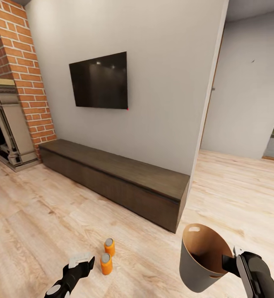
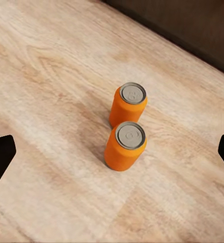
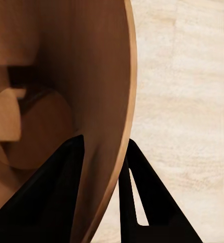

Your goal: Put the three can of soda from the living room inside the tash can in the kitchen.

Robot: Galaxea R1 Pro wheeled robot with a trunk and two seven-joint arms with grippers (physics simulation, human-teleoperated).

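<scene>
floor: showing as light wood planks, visible grain, low matt sheen
soda cans: looking like smooth bright orange bodies, satin finish; tops reading as flat dull grey metal
trash can: outside looking smooth matt grey; inside showing tan-brown, wood-like, smooth
low cabinet: showing dark brown wood grain, matt
TV: black screen looking glossy, catching small light reflections
column: showing rough red brick with pale mortar
wall: looking plain, smooth, matt off-white
grippers: looking like black matt plastic
</scene>
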